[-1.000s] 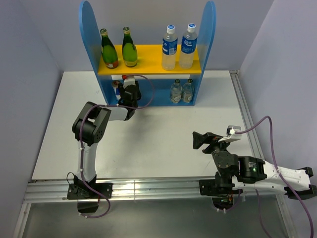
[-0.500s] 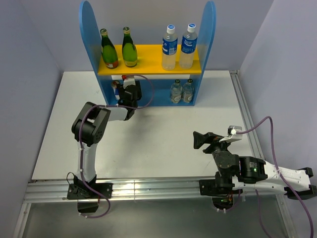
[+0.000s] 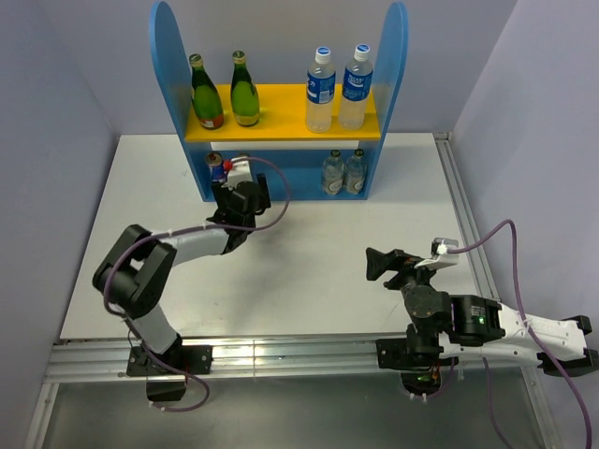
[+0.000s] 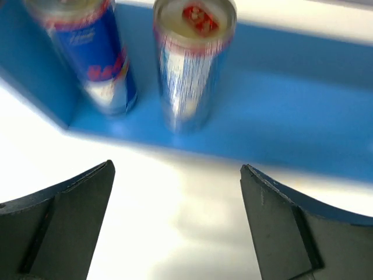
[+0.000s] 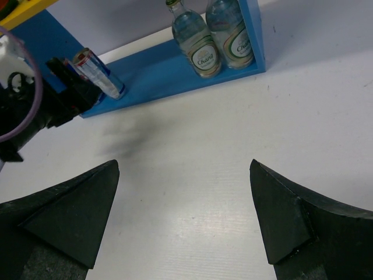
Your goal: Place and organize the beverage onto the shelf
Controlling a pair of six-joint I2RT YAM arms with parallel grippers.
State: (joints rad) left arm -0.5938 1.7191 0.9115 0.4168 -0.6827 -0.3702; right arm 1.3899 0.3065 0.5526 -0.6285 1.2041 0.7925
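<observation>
The blue shelf [image 3: 281, 105] stands at the back. Two green bottles [image 3: 205, 94] and two blue-capped water bottles [image 3: 320, 89] stand on its yellow upper board. Two silver cans with red-blue marks [image 4: 192, 64] stand side by side at the left end of the lower blue board [image 4: 280, 116]; one can shows from above [image 3: 216, 166]. My left gripper [image 3: 240, 187] is open and empty, a short way in front of the cans [image 4: 178, 175]. My right gripper [image 3: 374, 265] is open and empty over the bare table [image 5: 183, 169], far from the shelf.
Two small clear glass bottles with green labels [image 3: 343, 172] stand at the right end of the lower board, also in the right wrist view [image 5: 198, 38]. A metal rail [image 3: 463, 206] runs along the table's right edge. White table surface lies between the arms.
My left gripper has drawn back out of the lower tier toward the table, its elbow swinging left and down. The cans stay on the board. The right arm has not moved.
</observation>
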